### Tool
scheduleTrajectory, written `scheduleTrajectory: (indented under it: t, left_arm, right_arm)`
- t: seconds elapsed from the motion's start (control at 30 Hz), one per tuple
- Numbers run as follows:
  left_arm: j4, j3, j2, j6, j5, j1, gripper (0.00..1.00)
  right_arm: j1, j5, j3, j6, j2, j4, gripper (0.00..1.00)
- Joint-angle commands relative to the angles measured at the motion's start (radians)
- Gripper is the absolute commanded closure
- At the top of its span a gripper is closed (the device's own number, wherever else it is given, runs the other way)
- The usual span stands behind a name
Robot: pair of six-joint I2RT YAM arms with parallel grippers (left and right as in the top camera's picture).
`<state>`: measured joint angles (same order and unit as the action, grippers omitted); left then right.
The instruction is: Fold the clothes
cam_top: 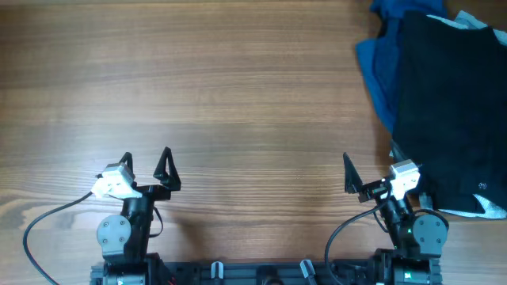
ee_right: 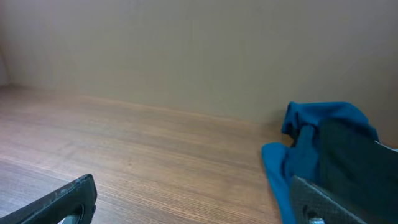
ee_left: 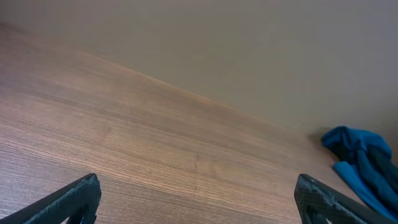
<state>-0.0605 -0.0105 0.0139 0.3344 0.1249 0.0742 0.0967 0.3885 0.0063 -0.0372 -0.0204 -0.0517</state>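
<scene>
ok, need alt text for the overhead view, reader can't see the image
A pair of black shorts lies at the right edge of a wooden table, partly covering a royal-blue garment. Two robot arms sit at the near edge with the left gripper and the right gripper both open and empty, the right one close beside the shorts.
</scene>
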Motion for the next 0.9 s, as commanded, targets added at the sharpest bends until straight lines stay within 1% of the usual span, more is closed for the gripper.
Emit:
scheduleTrajectory:
  t: [0.0, 0.17, 0.23, 0.3, 0.4, 0.47, 0.53, 0.67, 0.7, 0.77, 0.83, 0.87]
  left_arm:
    - [0.001, 0.005, -0.007, -0.012, 0.005, 0.006, 0.0]
    - [0.023, 0.005, -0.006, -0.005, 0.12, 0.006, 0.0]
    - [0.058, 0.005, -0.006, -0.005, 0.164, 0.006, 0.0]
    - [0.088, 0.005, -0.003, -0.005, 0.167, 0.006, 0.0]
    - [0.112, -0.032, 0.034, 0.011, 0.164, 0.006, 0.01]
    - [0.109, -0.093, 0.109, 0.04, 0.156, 0.006, 0.0]
    - [0.109, -0.202, 0.254, 0.039, 0.145, 0.006, 0.0]
    - [0.094, -0.438, 0.554, 0.04, 0.148, 0.006, 0.01]
    - [0.075, -0.52, 0.65, 0.04, 0.158, 0.006, 0.01]
    - [0.013, -0.684, 0.83, 0.039, 0.195, 0.006, 0.01]
    - [-0.103, -0.875, 1.021, 0.039, 0.249, 0.003, 0.0]
    - [-0.172, -0.963, 1.107, 0.039, 0.265, -0.007, 0.01]
  right_arm:
    - [-0.002, 0.057, -0.001, 0.025, 0.006, 0.0, 0.0]
    - [-0.002, 0.019, 0.003, 0.117, 0.006, -0.021, 0.0]
    - [-0.002, -0.013, 0.021, 0.123, 0.004, -0.022, 0.0]
    - [-0.002, -0.034, 0.053, 0.118, -0.01, -0.013, 0.0]
    - [-0.002, -0.132, 0.134, 0.114, -0.084, -0.023, 0.0]
    - [-0.002, -0.188, 0.214, 0.085, -0.188, -0.043, 0.0]
    - [-0.002, -0.213, 0.326, 0.06, -0.371, -0.082, 0.0]
    - [-0.002, -0.212, 0.559, 0.061, -0.703, -0.069, 0.0]
    - [-0.002, -0.209, 0.643, 0.066, -0.794, -0.035, 0.0]
    - [-0.002, -0.206, 0.789, 0.066, -0.924, 0.058, 0.0]
    - [0.0, -0.206, 0.993, 0.063, -1.077, 0.231, 0.0]
    - [0.003, -0.206, 1.061, 0.063, -1.125, 0.303, 0.0]
